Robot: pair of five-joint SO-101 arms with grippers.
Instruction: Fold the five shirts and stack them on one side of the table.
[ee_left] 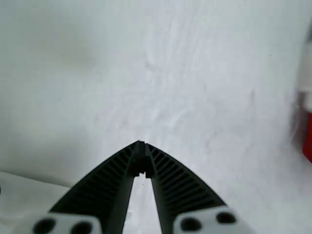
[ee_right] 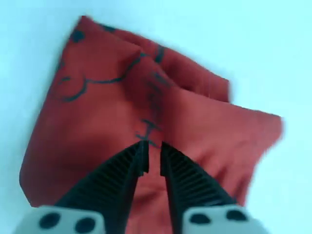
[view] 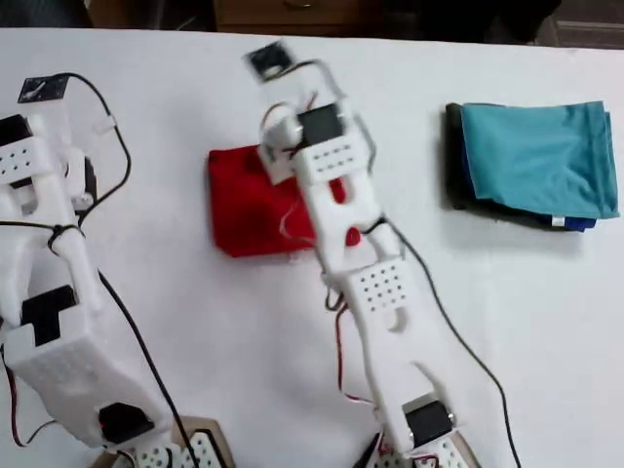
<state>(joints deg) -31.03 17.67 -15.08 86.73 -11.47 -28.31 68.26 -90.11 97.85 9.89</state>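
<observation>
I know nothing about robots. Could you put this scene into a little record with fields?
Table: white
Red shirt: roughly folded, mid-table
Stack: folded shirts on the table's right side, teal shirt on top
Left claw: shut, over bare table
Right claw: slightly open, just over the red shirt

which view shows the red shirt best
The right wrist view: the red shirt lies almost whole below, folds and black markings plain. In the high view the right arm covers part of it; the left wrist view catches an edge sliver.
</observation>
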